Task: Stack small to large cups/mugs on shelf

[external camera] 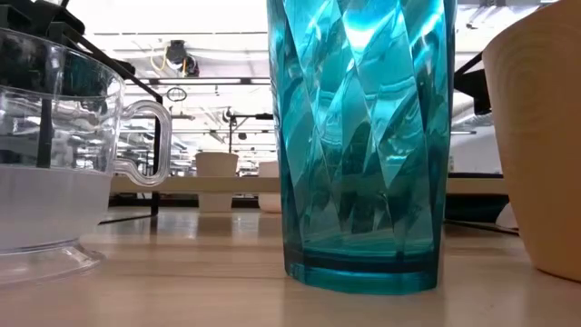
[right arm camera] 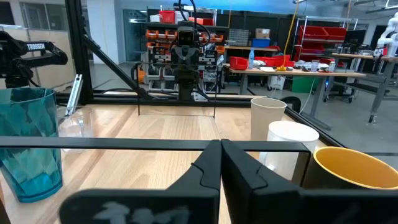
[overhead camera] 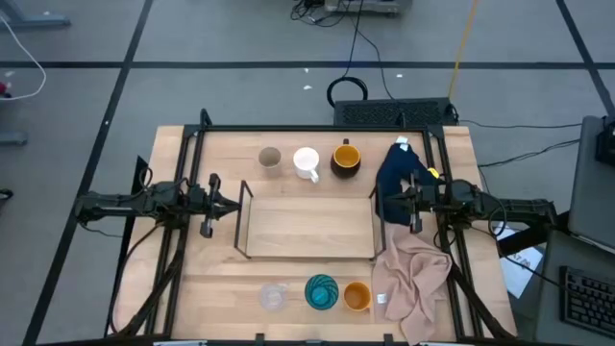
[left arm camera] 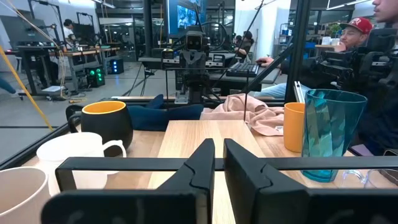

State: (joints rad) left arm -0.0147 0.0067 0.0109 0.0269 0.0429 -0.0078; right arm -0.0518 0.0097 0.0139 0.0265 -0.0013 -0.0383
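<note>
Both my arms lie low and level, reaching inward from opposite sides so the two tools face each other. My left gripper has its fingers drawn almost together, only a thin gap between them. My right gripper, straight ahead of the left one, has its fingers pressed fully together, holding nothing.

Closed right tool faces empty shelf.
</note>
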